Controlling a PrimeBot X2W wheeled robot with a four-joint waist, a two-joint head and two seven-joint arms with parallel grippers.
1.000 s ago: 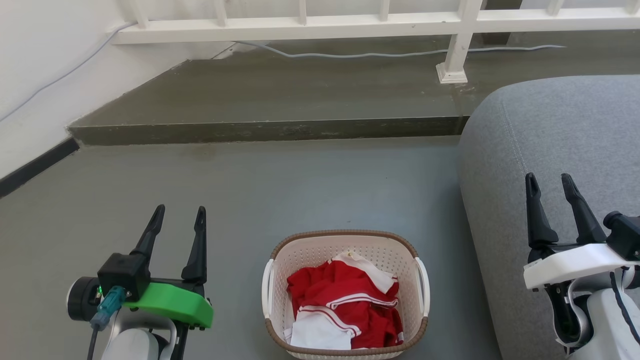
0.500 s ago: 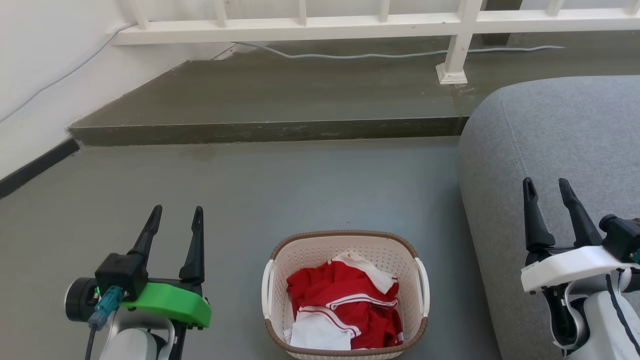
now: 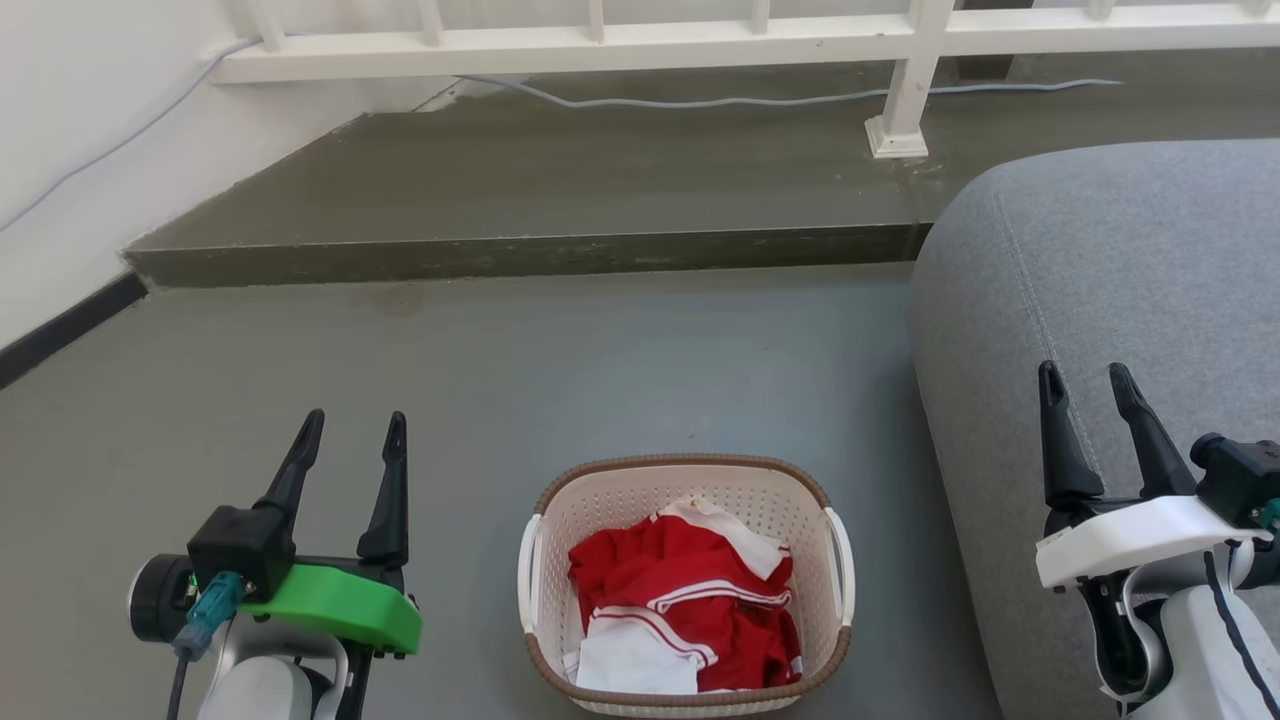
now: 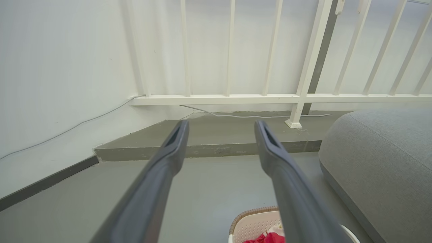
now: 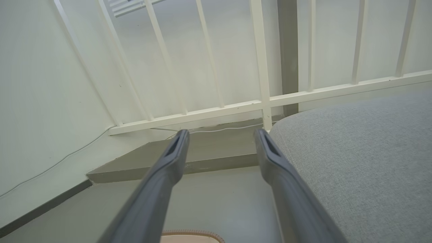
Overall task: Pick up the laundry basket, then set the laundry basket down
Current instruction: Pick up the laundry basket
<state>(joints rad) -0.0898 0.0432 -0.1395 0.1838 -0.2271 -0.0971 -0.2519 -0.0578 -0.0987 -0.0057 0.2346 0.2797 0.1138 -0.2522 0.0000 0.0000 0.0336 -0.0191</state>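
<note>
In your head view the laundry basket (image 3: 618, 508) stands upright on the floor (image 3: 600, 370), low and central. Its long axis seems to run left to right with a white handle at each end, and it has cream perforated walls, a brown woven-look rim and red and white clothes (image 3: 690, 610) inside. The left end effector (image 3: 356, 420) and right end effector (image 3: 1083, 372) flank it, both spread and empty. Your left wrist view puts the basket's corner at the bottom edge, partly behind the right finger. Your right wrist view shows a strip of its rim at the bottom, between the parted fingers (image 5: 170, 158).

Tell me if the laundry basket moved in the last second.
No. The laundry basket keeps its gap to the step; the whole view shifted, so the camera moved.
</note>
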